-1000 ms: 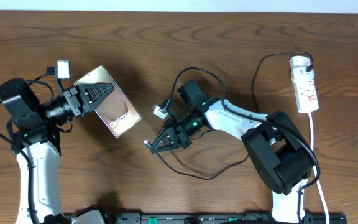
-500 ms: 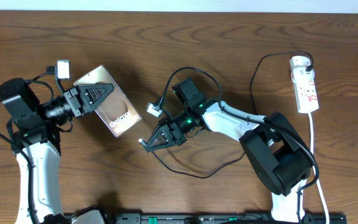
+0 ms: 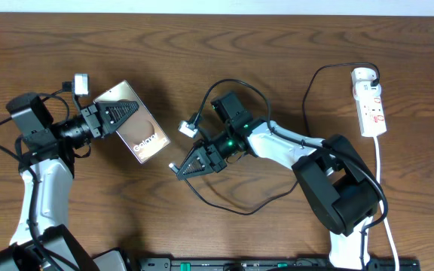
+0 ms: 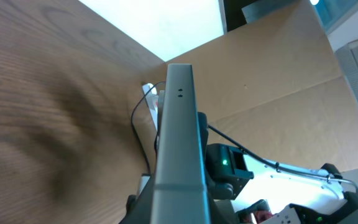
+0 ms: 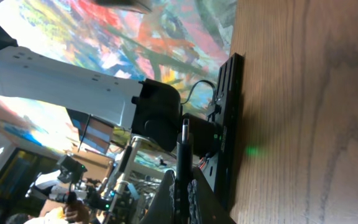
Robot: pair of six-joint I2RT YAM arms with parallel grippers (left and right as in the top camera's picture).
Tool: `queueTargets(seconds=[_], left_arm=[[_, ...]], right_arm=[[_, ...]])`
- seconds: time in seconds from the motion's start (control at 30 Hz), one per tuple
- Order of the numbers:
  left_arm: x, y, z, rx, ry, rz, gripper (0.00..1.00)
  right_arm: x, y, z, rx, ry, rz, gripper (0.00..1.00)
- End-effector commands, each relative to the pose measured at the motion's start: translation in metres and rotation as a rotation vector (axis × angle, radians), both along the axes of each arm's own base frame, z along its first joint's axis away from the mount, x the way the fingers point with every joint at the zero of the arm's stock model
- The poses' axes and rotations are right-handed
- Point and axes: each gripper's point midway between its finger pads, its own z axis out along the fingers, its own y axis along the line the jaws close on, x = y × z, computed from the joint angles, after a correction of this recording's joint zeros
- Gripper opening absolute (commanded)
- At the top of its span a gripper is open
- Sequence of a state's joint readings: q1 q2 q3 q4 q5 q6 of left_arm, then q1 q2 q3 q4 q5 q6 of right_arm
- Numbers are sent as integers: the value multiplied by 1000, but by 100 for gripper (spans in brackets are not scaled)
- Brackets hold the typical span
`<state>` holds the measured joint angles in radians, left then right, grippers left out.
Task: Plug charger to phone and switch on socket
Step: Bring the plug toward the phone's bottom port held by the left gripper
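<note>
Because a plug needs a steady target, the left gripper (image 3: 119,114) has the phone (image 3: 136,129) clamped between its fingers and lifted off the table (image 3: 277,60), tilted so its lower short edge faces the other arm. From the left wrist camera the phone (image 4: 179,143) shows edge-on, a narrow grey strip with two tiny holes near its top, so the port end seems to be presented outward on purpose.

Across from it, the right gripper (image 3: 193,164) is closed on the charger (image 3: 232,207), pinching it just behind the tip. The right wrist view shows that plug tip (image 5: 183,134) sticking out past the closed fingers like a short pin, which leaves the metal end free to enter the port. Tip and phone are near each other but clearly apart, with bare wood between them.

The rest of the black cable trails in a loose loop under the right arm, then runs up to the socket (image 3: 371,102) at the far right of the table, well away from both arms. That slack looks sufficient for the tip to reach the phone without tugging. The socket's switch looks untouched; I cannot tell from here whether it is on.

My judgement is that the alignment step is under way, and the tilt of the phone will matter most.
</note>
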<state>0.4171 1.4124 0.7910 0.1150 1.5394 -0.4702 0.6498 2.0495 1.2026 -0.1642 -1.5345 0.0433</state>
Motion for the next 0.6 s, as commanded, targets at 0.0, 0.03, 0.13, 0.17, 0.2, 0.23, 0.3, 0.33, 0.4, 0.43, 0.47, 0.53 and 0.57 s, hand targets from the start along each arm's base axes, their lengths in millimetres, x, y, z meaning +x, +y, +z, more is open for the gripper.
queueTargets(seconds=[0.0, 0.03, 0.13, 0.17, 0.2, 0.23, 0.3, 0.33, 0.4, 0.43, 0.47, 0.53, 0.57], left_arm=[[-3, -1, -2, 2, -41, -25, 8], [-2, -1, -3, 4, -44, -25, 7], [-2, -1, -3, 11, -57, -26, 7], [-2, -1, -3, 11, -57, -26, 7], [-2, -1, -3, 11, -57, -26, 7], [-2, -1, -3, 11, -57, -26, 7], [-2, -1, -3, 13, -60, -26, 7], [-2, -1, -3, 13, -60, -26, 8], [-2, -1, -3, 13, -60, -26, 7], [-2, -1, -3, 13, -60, -26, 7], [-2, -1, -3, 13, -60, -26, 7], [-2, -1, -3, 12, -60, -27, 8], [-2, -1, -3, 12, -60, -27, 7]], right_arm=[[3, -2, 6, 22, 10, 5, 1], [4, -2, 6, 23, 10, 5, 1], [6, 0, 8, 23, 10, 5, 1], [7, 1, 9, 23, 9, 5, 1], [8, 2, 11, 25, 7, 5, 1], [9, 2, 12, 27, 5, 5, 1], [12, 4, 15, 30, 0, 4, 1], [13, 5, 16, 31, 0, 4, 1], [15, 7, 18, 34, -4, 4, 1], [16, 7, 19, 36, -7, 4, 1], [16, 8, 21, 36, -7, 4, 1], [17, 9, 22, 37, -8, 6, 1], [17, 9, 22, 39, -10, 6, 1]])
